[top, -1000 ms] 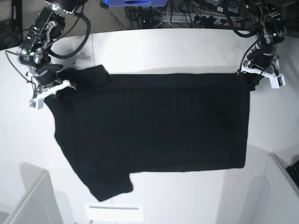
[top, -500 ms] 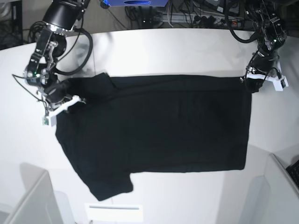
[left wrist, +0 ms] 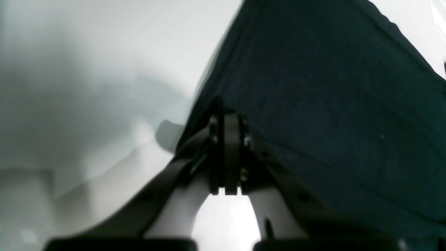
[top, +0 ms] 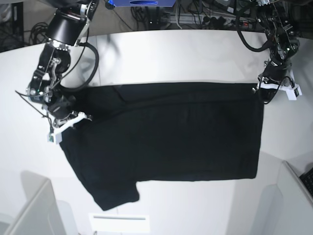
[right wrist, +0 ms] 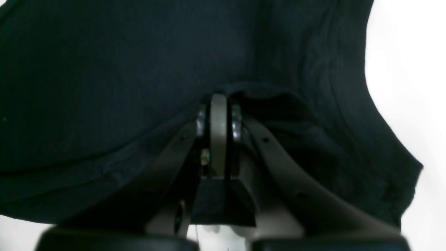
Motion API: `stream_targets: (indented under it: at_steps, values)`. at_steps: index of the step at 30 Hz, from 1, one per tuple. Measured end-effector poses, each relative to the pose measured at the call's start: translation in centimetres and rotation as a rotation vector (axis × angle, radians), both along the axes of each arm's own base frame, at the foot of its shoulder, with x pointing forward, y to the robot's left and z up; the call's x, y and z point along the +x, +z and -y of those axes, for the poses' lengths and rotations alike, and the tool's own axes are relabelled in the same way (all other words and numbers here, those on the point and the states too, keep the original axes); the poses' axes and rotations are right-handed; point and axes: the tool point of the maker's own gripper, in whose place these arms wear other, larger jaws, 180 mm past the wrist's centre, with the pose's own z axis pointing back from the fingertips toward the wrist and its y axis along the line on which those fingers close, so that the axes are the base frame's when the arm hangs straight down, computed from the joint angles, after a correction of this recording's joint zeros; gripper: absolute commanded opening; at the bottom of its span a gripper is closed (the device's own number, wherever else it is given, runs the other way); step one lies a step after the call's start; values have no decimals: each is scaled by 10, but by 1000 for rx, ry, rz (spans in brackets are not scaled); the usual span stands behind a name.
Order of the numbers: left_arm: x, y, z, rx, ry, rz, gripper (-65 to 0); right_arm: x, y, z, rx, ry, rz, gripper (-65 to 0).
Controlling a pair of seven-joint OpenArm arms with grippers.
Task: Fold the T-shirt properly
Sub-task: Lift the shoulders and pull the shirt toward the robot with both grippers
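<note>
T-shirt [top: 166, 142]: black, spread flat on the white table [top: 171, 54], one sleeve at the near left.
Left tool [left wrist: 225, 146]: clenched on the T-shirt's far corner, at the base view's right.
Right tool [right wrist: 218, 115]: clenched on a fold of T-shirt near the far sleeve, base view's left.

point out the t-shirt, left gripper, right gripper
T-shirt [top: 166, 132]: base view, middle of the flat black body.
Left gripper [left wrist: 225, 104]: left wrist view, shut fingertips at the shirt's edge.
Right gripper [right wrist: 218, 96]: right wrist view, shut fingertips on bunched cloth.
</note>
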Motion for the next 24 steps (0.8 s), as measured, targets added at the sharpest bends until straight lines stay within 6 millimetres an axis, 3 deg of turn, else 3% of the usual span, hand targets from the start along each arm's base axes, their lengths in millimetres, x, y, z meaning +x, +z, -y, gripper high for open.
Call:
stream_targets:
  at_steps: [5, 12, 24]
  values:
    - [8, 5, 0, 3, 0, 23, -650, 5, -5, -2, 17, 1, -15, -650]
    - [10, -10, -5, -28, 23, -8, -650, 12, -4, -3, 24, 2, -13, -650]
    - [26, -4, -6, -35, 29, 28, -650, 11, -4, -1, 20, 6, -21, -650]
